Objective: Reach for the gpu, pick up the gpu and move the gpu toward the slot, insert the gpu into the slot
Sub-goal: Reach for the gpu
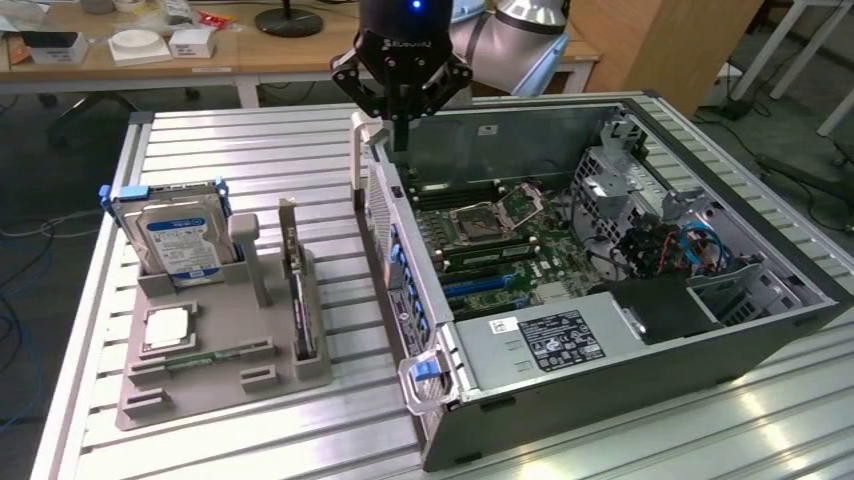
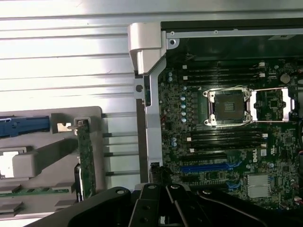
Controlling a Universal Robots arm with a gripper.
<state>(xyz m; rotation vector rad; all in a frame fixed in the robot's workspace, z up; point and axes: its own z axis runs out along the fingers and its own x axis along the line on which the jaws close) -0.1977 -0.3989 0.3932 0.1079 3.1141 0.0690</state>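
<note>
Green and thin, the gpu (image 1: 299, 300) (image 2: 86, 156) stands on edge in a groove of the grey holder tray (image 1: 200, 405) (image 2: 33, 163), with its pale metal bracket at the end farther from the exterior camera. Nothing grips it. On the same tray, toward the exterior view's left, a hard drive (image 1: 180, 240) with a blue-and-white label stands upright, and a square silver chip (image 1: 167, 328) lies flat in front of it.

Just beside the tray, on the exterior view's right, sits the open computer case (image 1: 627, 360). The slot (image 1: 478, 285) (image 2: 208, 168), a long blue strip, is empty on the green motherboard (image 1: 534, 250) (image 2: 227, 123), near the metal-framed processor socket (image 1: 478, 222) (image 2: 229, 106).

The black gripper (image 1: 396, 135) (image 2: 161, 210) hangs above the far end of the case wall nearest the tray, fingers pinched together on nothing, well apart from the card. Everything rests on a slatted aluminium table (image 1: 254, 150).
</note>
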